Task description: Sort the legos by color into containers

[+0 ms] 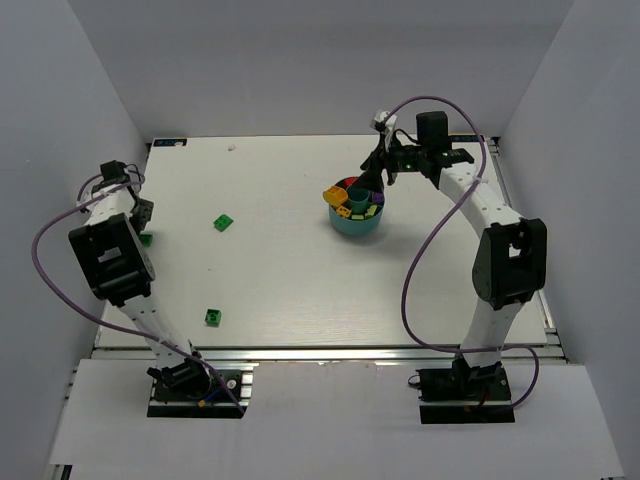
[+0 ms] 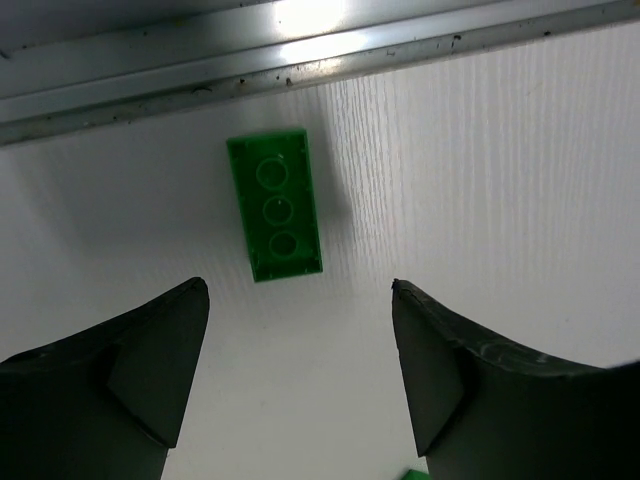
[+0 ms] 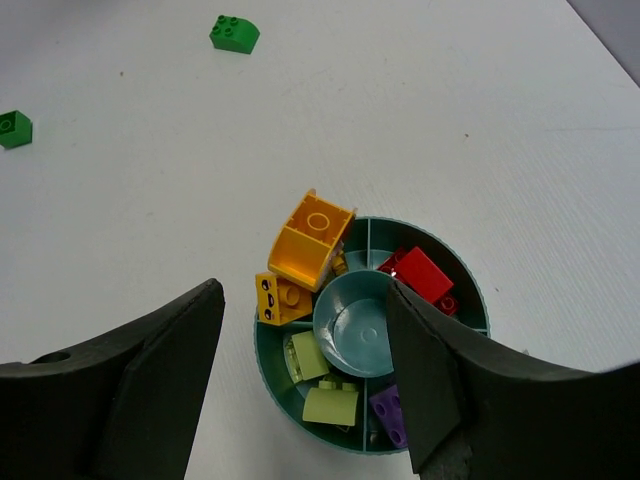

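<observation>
Teal dish [image 1: 355,222] sits right of table centre, under the right gripper [image 1: 374,178]. Right wrist view shows its sections: yellow bricks [image 3: 305,250] piled at the rim on one side, red brick [image 3: 424,273] in another wedge, lime bricks [image 3: 322,385] and a purple brick [image 3: 389,408] in the near wedges, centre well [image 3: 352,322] bare. Right gripper jaws spread wide above the dish, gripping nothing. Two green bricks [image 1: 223,222] and [image 1: 213,317] lie loose on open table, well apart from the dish. Left wrist view shows a long green brick [image 2: 276,207] flat beside the metal edge rail [image 2: 300,55]; left gripper [image 2: 298,372] open above it, not touching.
</observation>
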`<action>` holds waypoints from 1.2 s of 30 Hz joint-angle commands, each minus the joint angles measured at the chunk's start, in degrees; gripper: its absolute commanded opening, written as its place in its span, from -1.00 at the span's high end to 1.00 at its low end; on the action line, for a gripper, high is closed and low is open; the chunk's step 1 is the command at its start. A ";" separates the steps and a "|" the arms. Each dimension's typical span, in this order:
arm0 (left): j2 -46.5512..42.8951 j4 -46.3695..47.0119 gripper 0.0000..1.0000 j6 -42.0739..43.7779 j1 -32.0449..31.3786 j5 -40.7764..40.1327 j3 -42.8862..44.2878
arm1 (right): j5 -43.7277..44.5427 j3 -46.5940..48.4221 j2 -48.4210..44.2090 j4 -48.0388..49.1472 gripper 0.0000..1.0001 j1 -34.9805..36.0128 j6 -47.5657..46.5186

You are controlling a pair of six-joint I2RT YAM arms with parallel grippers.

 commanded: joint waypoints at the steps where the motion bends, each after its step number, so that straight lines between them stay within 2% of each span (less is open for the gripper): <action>1: 2.06 -1.70 -0.66 0.98 0.45 -2.61 3.64 | -0.57 0.81 0.97 2.25 -0.42 -0.98 0.79; 12: 6.29 -1.09 -0.53 1.51 1.15 -2.61 5.23 | 0.14 0.72 0.88 1.63 -0.42 -2.21 1.32; 18: 7.87 -1.00 -0.34 1.86 2.29 -2.35 6.20 | 0.49 0.98 0.35 1.11 -0.42 -2.22 1.14; 22: 8.05 -0.56 -0.09 2.21 2.64 -2.09 6.02 | 0.66 1.07 -0.08 0.67 -0.42 -2.22 0.97; 23: 7.97 -0.39 0.07 2.30 2.64 -1.91 5.76 | 0.75 1.07 -0.17 0.49 -0.42 -2.22 0.97; 25: 7.27 0.14 0.21 2.30 2.64 -0.86 4.79 | 0.75 0.98 -0.35 0.32 -0.41 -2.30 0.88; 26: 6.74 0.66 0.36 2.21 2.64 -0.33 4.18 | 0.75 0.90 -0.70 0.23 -0.41 -2.30 0.88; 29: 3.33 3.56 0.62 2.56 2.56 4.05 0.23 | 0.75 0.81 -0.96 -0.30 -0.41 -2.30 0.79; 30: 2.09 4.70 0.77 2.82 2.38 5.63 -1.17 | 0.75 0.81 -1.23 -0.56 -0.40 -2.22 0.79; 33: -4.41 9.00 0.95 4.49 0.72 10.91 -7.15 | 0.93 1.51 -1.23 -1.26 -0.34 -2.13 2.54; 36: -12.84 17.33 1.00 7.56 -2.71 17.23 -14.18 | 1.72 3.70 -0.44 -2.58 -0.24 -1.51 6.05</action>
